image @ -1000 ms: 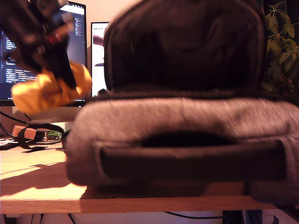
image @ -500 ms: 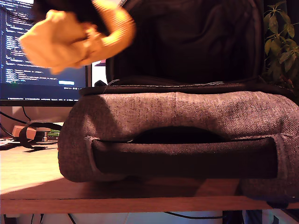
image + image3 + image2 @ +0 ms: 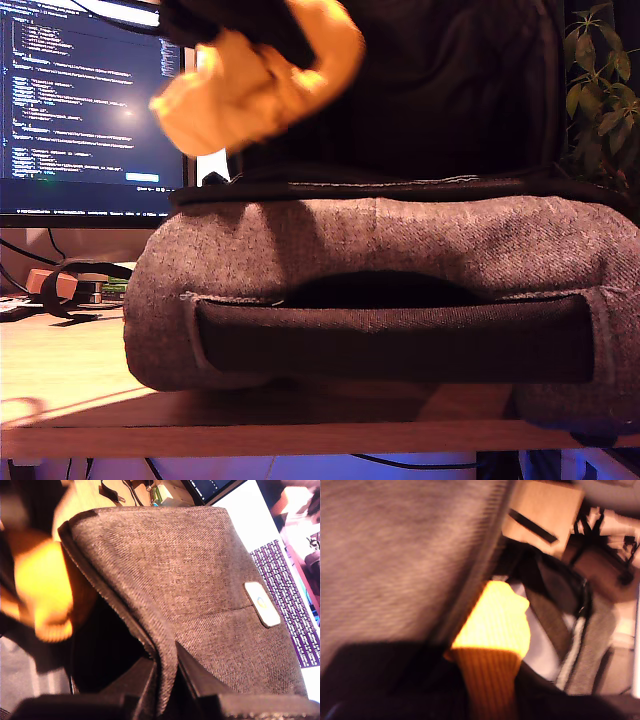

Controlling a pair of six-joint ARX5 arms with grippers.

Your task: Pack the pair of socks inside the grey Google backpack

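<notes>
A: Where is the backpack [image 3: 400,260] lying?
B: It is resting on the table [image 3: 90,390], before the monitor [image 3: 90,110].

A: And the socks [image 3: 250,85]?
B: They are hanging above its edge at the exterior view's left.

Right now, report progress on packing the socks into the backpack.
Done: the grey Google backpack lies open, with my second gripper pinching its flap. In hand: my first gripper carries the pair of socks in the air above the bag's opening. Left: lowering the socks into the black interior and letting go.
</notes>
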